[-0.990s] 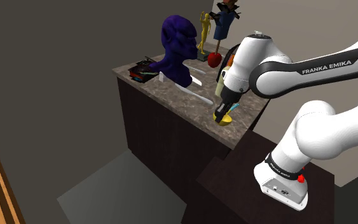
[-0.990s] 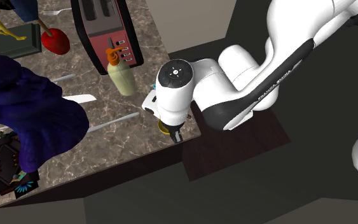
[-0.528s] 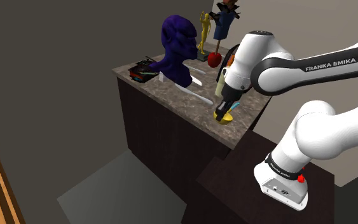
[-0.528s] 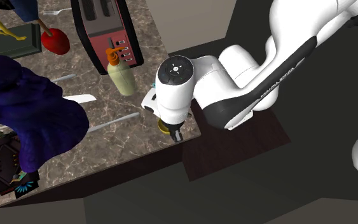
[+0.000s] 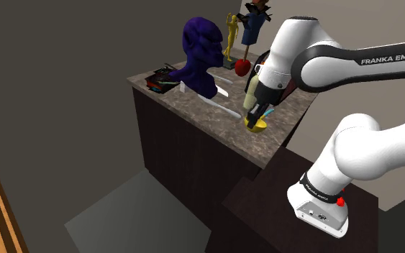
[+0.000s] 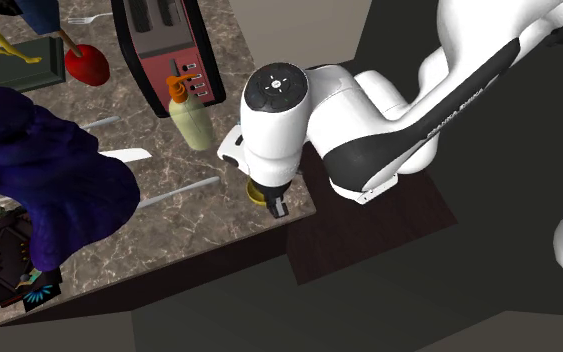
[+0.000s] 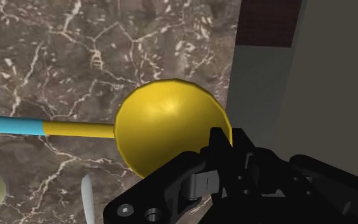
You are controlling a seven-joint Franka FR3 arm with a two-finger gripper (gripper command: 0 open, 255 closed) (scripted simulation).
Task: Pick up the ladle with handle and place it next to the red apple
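A: Where do we find the ladle (image 7: 165, 124)?

B: At the corner of the table (image 6: 204, 225) nearest the stand (image 5: 265, 208), right by the edge. Its bowl is round and yellow. The thin handle leaves the bowl yellow, then turns cyan, and lies over the brown marbled top.

A: And the pincer (image 7: 229, 143)?

B: In the wrist view we see its two black fingers drawn close together at the bowl's rim, so it seems to be clamped on the ladle there. We cannot tell whether the bowl rests on the table or hangs just above it.

A: What do we get from the second exterior view?

B: The white wrist covers most of it. We make out a sliver of yellow bowl beneath, with the pincer's black tip beside it.

A: Where is the red apple (image 6: 86, 64)?

B: It sits well apart from the ladle, toward the far end of the table. Between them stand a red and black toaster (image 6: 164, 50) and an olive bottle (image 6: 191, 122) with an orange top. A big purple bust (image 5: 202, 50) stands toward the shoulder view's left.
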